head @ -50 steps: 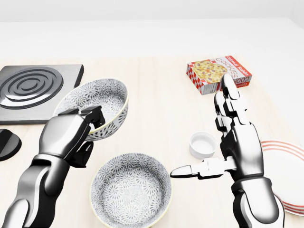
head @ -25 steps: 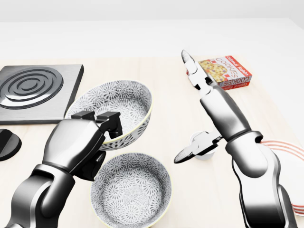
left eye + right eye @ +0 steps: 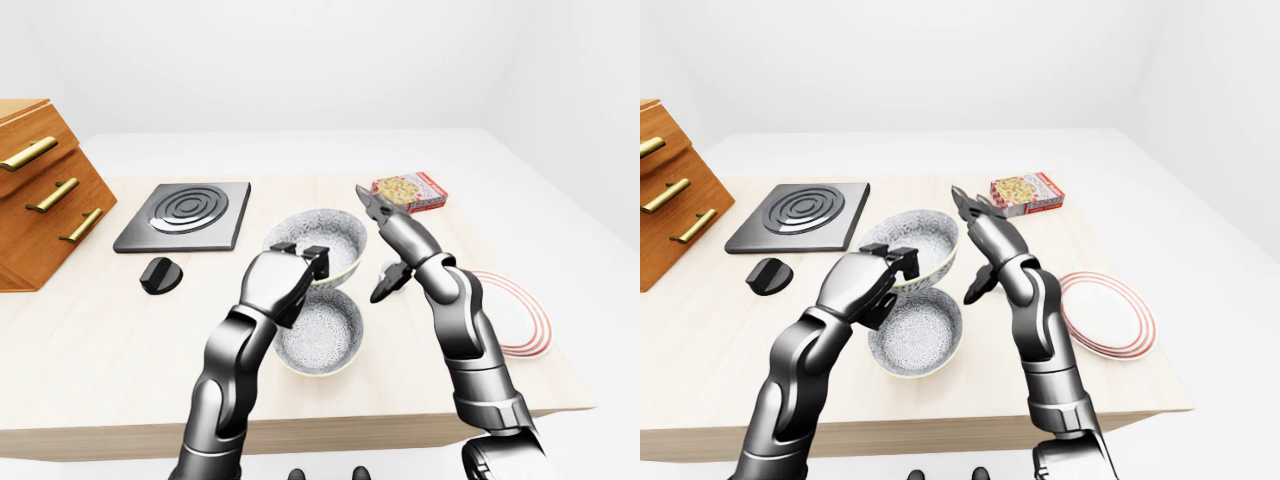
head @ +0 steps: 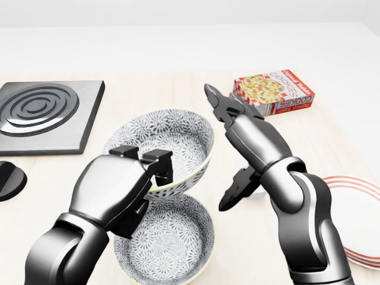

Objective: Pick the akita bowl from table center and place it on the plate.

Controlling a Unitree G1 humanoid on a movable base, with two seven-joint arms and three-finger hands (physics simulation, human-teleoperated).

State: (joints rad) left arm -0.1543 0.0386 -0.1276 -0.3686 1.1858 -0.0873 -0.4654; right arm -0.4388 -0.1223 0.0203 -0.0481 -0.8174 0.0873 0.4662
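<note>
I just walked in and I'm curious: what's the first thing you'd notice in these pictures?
The shiny left hand catches the eye first. In the middle of the head view it pinches the rim of a speckled bowl, lifted over a second matching bowl. The right hand stands open just right of the held bowl, and a red-ringed plate sits at the right of the right-eye view.

Holds the left hand (image 4: 122, 190) up, fingers curled tight; holds the right hand (image 4: 249, 142) open, thumb pointing down.
</note>
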